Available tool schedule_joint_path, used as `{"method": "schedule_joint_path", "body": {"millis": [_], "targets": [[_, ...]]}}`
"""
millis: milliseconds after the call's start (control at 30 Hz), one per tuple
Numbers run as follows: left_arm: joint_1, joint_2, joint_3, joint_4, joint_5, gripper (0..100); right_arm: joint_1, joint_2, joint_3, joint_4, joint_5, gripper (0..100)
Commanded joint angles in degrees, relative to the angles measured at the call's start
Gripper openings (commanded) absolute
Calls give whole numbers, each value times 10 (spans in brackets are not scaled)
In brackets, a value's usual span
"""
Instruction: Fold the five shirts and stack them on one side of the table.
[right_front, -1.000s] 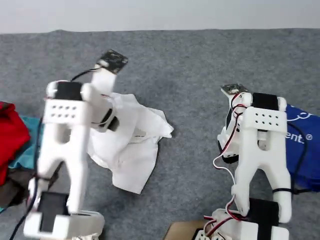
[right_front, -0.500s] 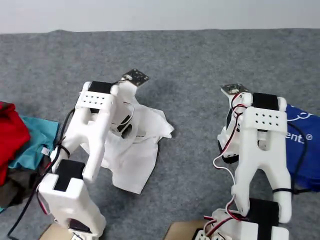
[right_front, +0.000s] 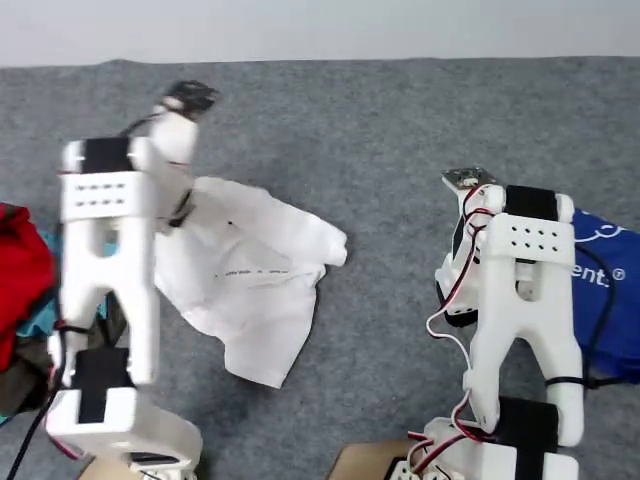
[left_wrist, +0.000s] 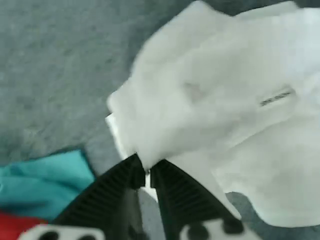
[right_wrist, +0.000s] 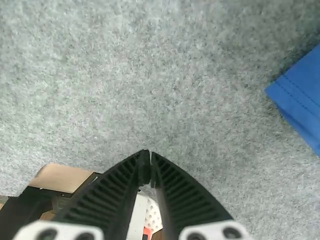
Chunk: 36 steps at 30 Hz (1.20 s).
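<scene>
Down at the near edge sat the two arm bases, with a scrap of cardboard (right_front: 365, 462) peeking out between them. Just beyond, the right gripper (right_wrist: 149, 159) hung over the grey mat (right_wrist: 150, 65) with its fingers pressed together on nothing. By my reading it was parked there to leave the middle free for its partner. The blue shirt (right_front: 608, 300) lay at the right edge of the table, beside the right arm and partly under it. Whether it was folded, I could not tell.

Over on the left edge was the waiting pile: a red shirt (right_front: 22, 275) bunched over a teal shirt (left_wrist: 42, 182), with a dark shirt (right_front: 12, 390) nearer the base. None of them looked folded.

And here was the action. The left gripper (left_wrist: 145, 171) was clenched on the white shirt (right_front: 250, 270), pinching a bit of its edge on the side nearest the pile. The shirt itself sprawled crumpled on the mat between the two arms. A grip on the hem like that suggested a pull to spread the cloth flat before any fold. The pinched edge was off the mat.

Farther back, the mat ran on to a pale wall (right_front: 320, 25).
</scene>
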Motion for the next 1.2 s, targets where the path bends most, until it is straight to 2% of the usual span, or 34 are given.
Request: {"method": "schedule_joint_path", "body": {"millis": [0,167,267,300,467,600,733,1000,1167], "targets": [[-79,-25,-26,10,-21,4,-5,-27,-25,22,-2,9],[-188,-15,-27,8,-62,5,-6,-27,-25,22,-2,9],[-232,-12,-27,26,-138,10,-7,-26,-25,22,-2,9],[-243,-16,-27,31,-157,17,-7,-26,-25,22,-2,9],[-251,-35,-58,43,-161,94,-7,-26,-25,22,-2,9],[-202,-73,-91,56,-161,175,-7,-26,-25,22,-2,9],[-123,-103,-97,74,-161,187,-7,-26,-25,22,-4,9],[83,-89,48,74,-162,186,-7,-26,-25,22,-4,9],[140,-34,105,34,-162,185,-6,-26,-25,22,-4,9]]}}
